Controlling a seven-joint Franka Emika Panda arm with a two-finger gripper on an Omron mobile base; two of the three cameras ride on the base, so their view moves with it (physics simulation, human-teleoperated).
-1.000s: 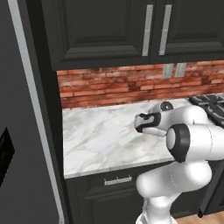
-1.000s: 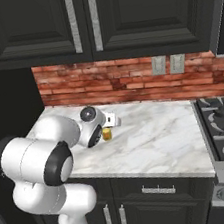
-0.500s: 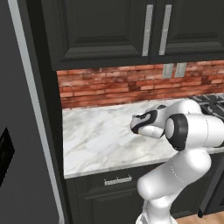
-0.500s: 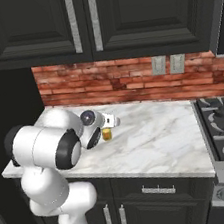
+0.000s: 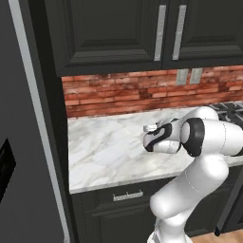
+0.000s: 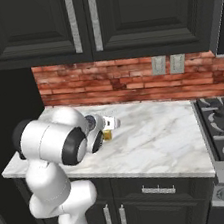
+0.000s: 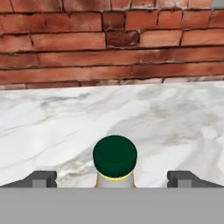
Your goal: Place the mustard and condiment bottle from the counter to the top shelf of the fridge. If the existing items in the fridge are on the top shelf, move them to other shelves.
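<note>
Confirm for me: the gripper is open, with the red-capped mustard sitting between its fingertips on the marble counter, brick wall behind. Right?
Not quite: the cap on the mustard is dark green, not red, as the hand view shows. The rest holds: the gripper is open, the bottle sits between its fingertips on the marble counter, brick wall behind.

End effector lower, nearer the mustard

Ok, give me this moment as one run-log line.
phase: reaching for mustard | gripper: open, fingertips either side of green cap, no grip | mustard: upright on counter | fridge transfer: not started
</note>
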